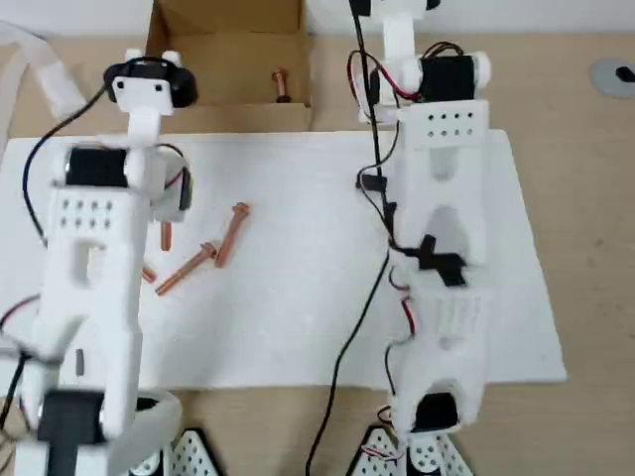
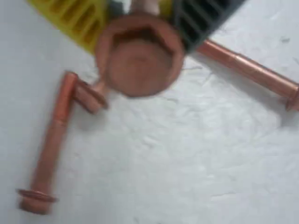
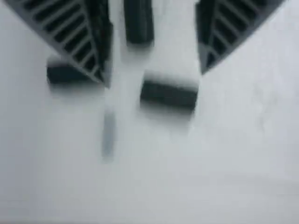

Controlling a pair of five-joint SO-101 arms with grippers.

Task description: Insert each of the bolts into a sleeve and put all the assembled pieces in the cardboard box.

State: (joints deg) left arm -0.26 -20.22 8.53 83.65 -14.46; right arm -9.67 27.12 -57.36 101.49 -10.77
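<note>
We see a white mat (image 1: pixel 298 327) on a wooden table (image 1: pixel 585 149). The cardboard box (image 1: pixel 228 117) sits at the mat's far edge with one bolt (image 1: pixel 281 85) inside. The left gripper (image 2: pixel 140 18) clamps a copper bolt (image 2: pixel 138 58), flanged head toward the camera, above loose bolts (image 2: pixel 49 149). The right gripper (image 3: pixel 154 74) stands spread over black sleeves (image 3: pixel 168 94).

left arm (image 1: pixel 94 248) stretched forward; left fingers (image 2: pixel 79 21) clamped on bolt (image 2: pixel 138 58) | right arm (image 1: pixel 446 218) stretched forward; right fingers (image 3: pixel 88 42) apart

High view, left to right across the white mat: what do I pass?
left arm → loose bolts → black cable → right arm
</note>
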